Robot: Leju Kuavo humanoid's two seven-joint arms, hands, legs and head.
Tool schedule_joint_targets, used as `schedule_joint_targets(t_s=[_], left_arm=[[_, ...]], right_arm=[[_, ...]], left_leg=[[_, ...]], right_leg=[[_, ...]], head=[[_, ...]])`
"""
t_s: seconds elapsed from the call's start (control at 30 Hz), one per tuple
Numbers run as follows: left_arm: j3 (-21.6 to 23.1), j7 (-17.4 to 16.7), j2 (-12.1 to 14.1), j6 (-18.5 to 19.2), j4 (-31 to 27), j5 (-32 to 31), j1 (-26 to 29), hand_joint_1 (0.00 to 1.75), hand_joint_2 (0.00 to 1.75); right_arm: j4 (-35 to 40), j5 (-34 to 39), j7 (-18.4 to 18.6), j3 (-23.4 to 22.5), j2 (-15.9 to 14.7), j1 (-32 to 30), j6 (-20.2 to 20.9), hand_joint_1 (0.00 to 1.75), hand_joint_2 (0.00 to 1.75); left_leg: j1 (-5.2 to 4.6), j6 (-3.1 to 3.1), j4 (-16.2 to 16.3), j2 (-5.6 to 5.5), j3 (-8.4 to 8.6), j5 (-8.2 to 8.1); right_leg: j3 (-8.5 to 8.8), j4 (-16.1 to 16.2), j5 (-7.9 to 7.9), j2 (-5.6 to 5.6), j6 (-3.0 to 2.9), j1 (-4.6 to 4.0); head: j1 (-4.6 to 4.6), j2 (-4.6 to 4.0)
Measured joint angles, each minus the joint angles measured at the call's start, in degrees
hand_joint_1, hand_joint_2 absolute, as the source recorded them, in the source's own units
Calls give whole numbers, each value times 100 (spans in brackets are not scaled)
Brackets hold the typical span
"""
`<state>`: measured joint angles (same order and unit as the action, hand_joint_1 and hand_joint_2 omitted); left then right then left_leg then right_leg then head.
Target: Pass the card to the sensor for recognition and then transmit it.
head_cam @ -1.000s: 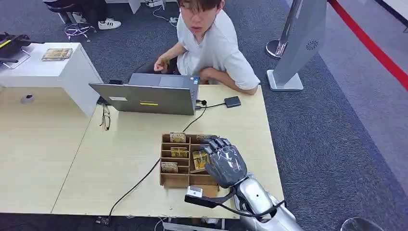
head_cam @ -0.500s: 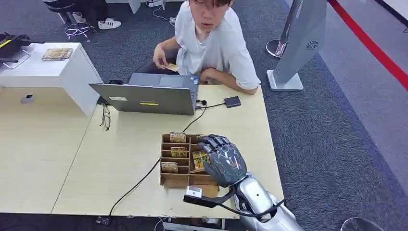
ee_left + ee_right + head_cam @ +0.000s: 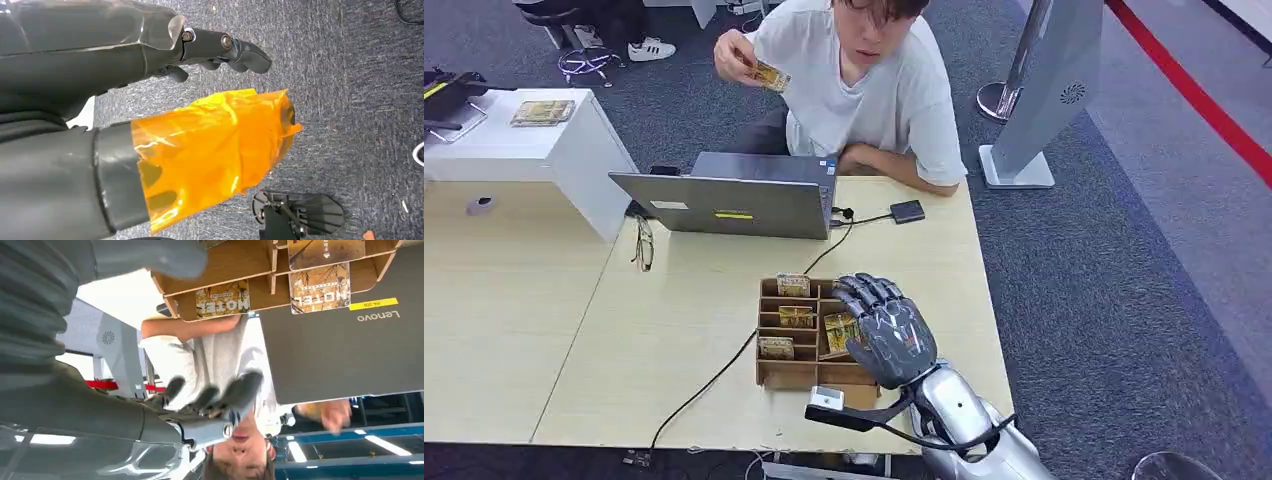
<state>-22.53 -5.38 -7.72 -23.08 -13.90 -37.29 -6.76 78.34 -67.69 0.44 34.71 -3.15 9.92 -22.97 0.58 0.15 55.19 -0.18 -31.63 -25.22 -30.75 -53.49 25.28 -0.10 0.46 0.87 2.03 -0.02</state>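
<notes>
I'm at the pick-up step: my right hand [image 3: 888, 335] hovers empty, fingers apart, over the card box [image 3: 784, 375] on the worktop [image 3: 674, 330]. The nearest card [image 3: 838, 331] stands just beside my fingers. Next I judge a careful pinch.

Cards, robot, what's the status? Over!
Right hand open over the wooden box, holding nothing. Left hand hangs over carpet, empty. Cards sit in slots; person holds one card. Nothing blocking.

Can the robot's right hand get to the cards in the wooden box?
Probably yes. The right hand hovers open right over the wooden box, beside an upright card, and nothing lies between them.
</notes>
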Motion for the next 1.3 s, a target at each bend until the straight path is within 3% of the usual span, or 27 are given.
schedule_joint_targets(t_s=[0.63,1.17,1.3], left_arm=[[-201,109,0,-15,0,15,38,0,0],[-291,116,2,-20,0,15,38,0,0],[-293,118,2,-26,0,11,38,0,0]], right_arm=[[643,715,-476,437,13,-5,234,3,175],[772,802,-485,568,13,11,260,9,175],[772,802,-485,568,13,14,258,17,175]], left_leg=[[0,0,0,0,0,0],[0,0,0,0,0,0],[0,0,0,0,0,0]], right_leg=[[0,0,0,0,0,0],[0,0,0,0,0,0],[0,0,0,0,0,0]], head=[[0,0],[0,0],[0,0]])
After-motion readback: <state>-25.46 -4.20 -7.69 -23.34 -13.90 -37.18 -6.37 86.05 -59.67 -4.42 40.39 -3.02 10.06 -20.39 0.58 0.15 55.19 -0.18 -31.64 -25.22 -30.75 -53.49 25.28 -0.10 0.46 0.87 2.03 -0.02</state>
